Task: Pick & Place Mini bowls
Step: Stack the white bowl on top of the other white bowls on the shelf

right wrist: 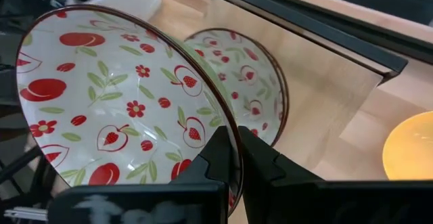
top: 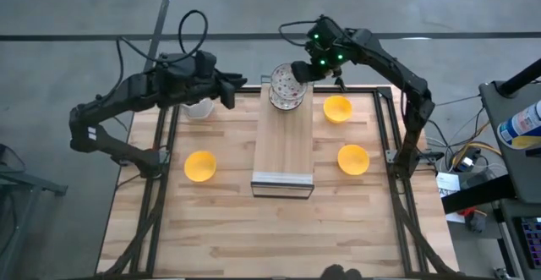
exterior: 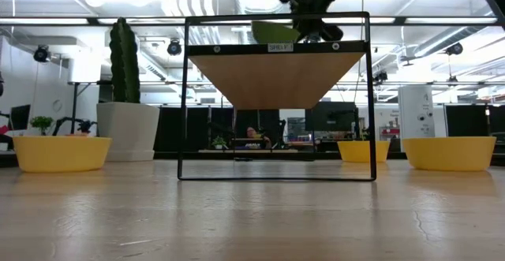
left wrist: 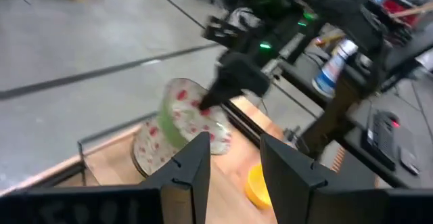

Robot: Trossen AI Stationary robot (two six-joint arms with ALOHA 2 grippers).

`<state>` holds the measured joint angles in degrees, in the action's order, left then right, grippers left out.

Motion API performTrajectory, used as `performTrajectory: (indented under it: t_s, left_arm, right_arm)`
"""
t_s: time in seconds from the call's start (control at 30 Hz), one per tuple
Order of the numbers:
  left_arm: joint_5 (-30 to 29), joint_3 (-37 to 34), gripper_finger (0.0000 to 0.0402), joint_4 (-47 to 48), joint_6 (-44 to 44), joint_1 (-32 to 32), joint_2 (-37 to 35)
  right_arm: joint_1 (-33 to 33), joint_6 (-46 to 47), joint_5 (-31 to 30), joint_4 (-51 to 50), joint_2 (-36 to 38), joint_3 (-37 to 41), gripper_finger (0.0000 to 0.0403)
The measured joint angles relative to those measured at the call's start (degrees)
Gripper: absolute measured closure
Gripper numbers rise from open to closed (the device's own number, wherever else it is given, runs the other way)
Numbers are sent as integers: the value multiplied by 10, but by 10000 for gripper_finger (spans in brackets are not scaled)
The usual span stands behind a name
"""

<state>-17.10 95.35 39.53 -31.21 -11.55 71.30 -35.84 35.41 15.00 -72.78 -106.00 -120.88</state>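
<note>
My right gripper [top: 297, 70] is shut on a white floral mini bowl [right wrist: 122, 102] above the far end of the wooden shelf [top: 283, 145]. Another floral bowl [right wrist: 254, 82] sits on the shelf top right behind it. Three yellow mini bowls rest on the table: one left of the shelf [top: 200, 166] and two right of it [top: 337, 108] [top: 352, 158]. My left gripper [top: 237, 84] is open and empty, just left of the shelf's far end, its fingers [left wrist: 196, 160] pointing at the floral bowls. My right gripper pinches the floral bowl's rim [right wrist: 226, 132], with one finger inside the bowl and one outside. The bowl is tilted steeply on edge, its patterned inside [right wrist: 101, 82] facing the wrist camera. Whether it touches the bowl behind it I cannot tell.
A white planter with a green cactus [top: 199, 107] stands at the far left, close under my left arm. The shelf's black frame [exterior: 276, 95] rises in the table's middle. The table's black side rails [top: 393, 136] run along both sides. Bare wood lies toward the near edge.
</note>
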Motion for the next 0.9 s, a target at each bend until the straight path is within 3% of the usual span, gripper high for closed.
performTrajectory:
  t_s: [0.9]
  left_arm:
    - [12, 0, 280, 70, -6, 21, -20]
  right_arm:
    - [-10, -10, -3, -21, -83, 1, 386]
